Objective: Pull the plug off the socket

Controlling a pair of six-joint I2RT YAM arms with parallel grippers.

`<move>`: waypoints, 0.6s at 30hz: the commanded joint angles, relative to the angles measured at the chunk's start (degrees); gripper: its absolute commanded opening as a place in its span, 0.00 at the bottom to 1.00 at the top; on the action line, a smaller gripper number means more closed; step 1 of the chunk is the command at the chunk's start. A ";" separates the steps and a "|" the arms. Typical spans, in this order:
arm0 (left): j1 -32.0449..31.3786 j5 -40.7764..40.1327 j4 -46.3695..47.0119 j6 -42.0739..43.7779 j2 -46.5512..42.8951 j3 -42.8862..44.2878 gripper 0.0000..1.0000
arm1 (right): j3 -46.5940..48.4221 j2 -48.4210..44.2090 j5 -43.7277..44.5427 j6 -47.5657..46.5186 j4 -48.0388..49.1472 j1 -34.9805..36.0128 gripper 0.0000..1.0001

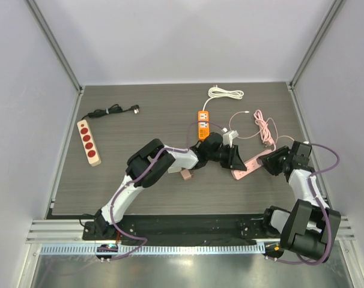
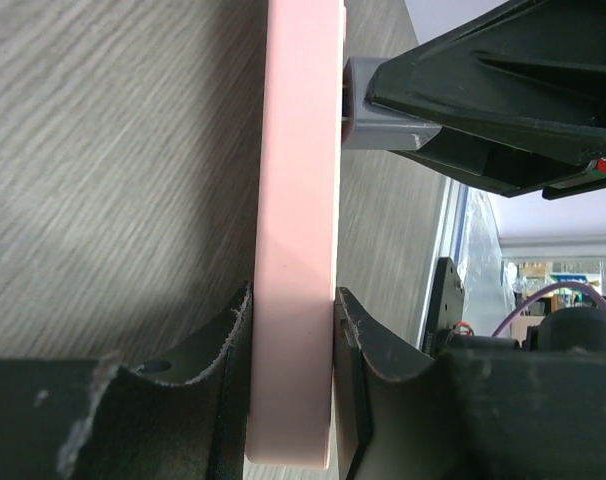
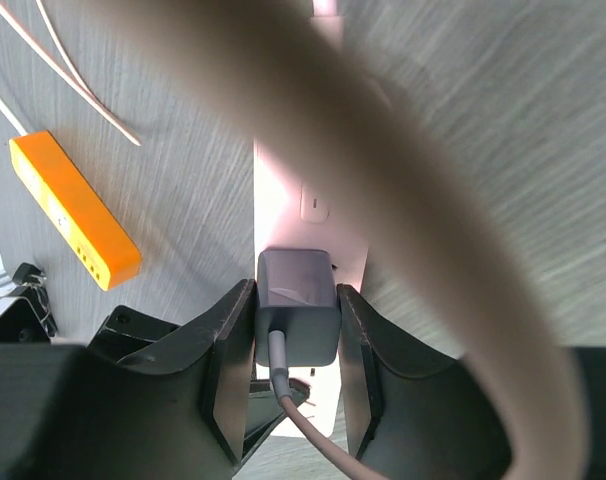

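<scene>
The pink socket strip (image 1: pixel 246 170) lies on the table right of centre. My left gripper (image 1: pixel 233 159) is shut on it, its fingers pressed against both long sides of the pink socket strip (image 2: pixel 298 190) in the left wrist view (image 2: pixel 293 312). A grey plug (image 3: pixel 298 325) sits on the strip's face (image 3: pixel 313 185), with its pinkish cord running toward the camera. My right gripper (image 3: pixel 296 295) is shut on this plug, a pad on each side. From the left wrist the plug (image 2: pixel 368 125) shows against the strip with only a thin dark gap, held by the right gripper's black fingers (image 2: pixel 503 110).
An orange power strip (image 1: pixel 203 125) lies just behind the grippers, with a white coiled cable (image 1: pixel 225 93) beyond it. A pink cable (image 1: pixel 263 127) loops at the back right. A red-buttoned power strip (image 1: pixel 89 142) and a black cable (image 1: pixel 113 110) lie far left. A small block (image 1: pixel 185 174) sits under the left arm.
</scene>
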 commanded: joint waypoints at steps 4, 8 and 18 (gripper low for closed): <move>3.75 -11.66 -13.70 1.38 3.96 -3.15 0.00 | 3.76 -6.82 3.16 -2.85 -4.59 -2.06 0.01; 3.66 -12.98 -14.67 1.82 3.34 -3.32 0.00 | 4.11 -7.61 3.26 -3.99 -5.83 -2.06 0.01; 2.00 -14.74 -16.42 3.57 2.90 -1.75 0.00 | 11.22 -10.08 7.39 -10.67 -11.97 -1.80 0.01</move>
